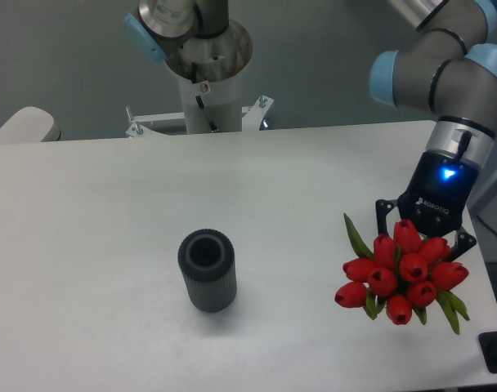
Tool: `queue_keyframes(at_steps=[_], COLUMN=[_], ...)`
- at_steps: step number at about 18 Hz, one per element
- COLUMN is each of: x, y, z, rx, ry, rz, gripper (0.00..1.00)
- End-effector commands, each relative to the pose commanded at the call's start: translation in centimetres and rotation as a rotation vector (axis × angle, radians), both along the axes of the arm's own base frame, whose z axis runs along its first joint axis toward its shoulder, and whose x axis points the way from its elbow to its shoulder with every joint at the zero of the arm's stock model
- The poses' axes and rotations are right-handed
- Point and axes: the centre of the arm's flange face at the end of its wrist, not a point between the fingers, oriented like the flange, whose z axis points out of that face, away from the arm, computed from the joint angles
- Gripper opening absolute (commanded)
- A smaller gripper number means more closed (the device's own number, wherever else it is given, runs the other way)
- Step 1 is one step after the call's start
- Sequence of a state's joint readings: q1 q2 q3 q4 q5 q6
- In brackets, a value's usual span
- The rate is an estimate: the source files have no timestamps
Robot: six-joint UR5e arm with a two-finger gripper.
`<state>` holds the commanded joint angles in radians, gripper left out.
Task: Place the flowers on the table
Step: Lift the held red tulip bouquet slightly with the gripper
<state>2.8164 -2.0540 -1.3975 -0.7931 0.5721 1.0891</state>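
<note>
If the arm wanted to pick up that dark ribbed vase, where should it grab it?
Probably around the ribbed side wall of the vase, coming straight down from above. It stands upright and apart from the flowers, and its round body looks narrow enough for two fingers to close across.

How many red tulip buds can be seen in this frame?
10, all in one bunch of flowers at the table's right edge, under the pincer: three on top, four across the middle, three lower. More may be hidden behind them.
</note>
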Motion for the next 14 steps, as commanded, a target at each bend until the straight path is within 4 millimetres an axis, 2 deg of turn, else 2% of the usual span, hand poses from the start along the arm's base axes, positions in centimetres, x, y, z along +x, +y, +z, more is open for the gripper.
queue_keyframes(at_steps=[8, 13, 14], x=[-0.13, -0.02, 0.59], y=[-0.3, -0.8, -0.3], z=[0.14, 0.36, 0.58], rx=[-0.031, -0.141, -0.159], ry=[0.027, 0.09, 0.108], rz=[0.015, 0.064, 0.059], gripper=[0.33, 0.33, 0.33])
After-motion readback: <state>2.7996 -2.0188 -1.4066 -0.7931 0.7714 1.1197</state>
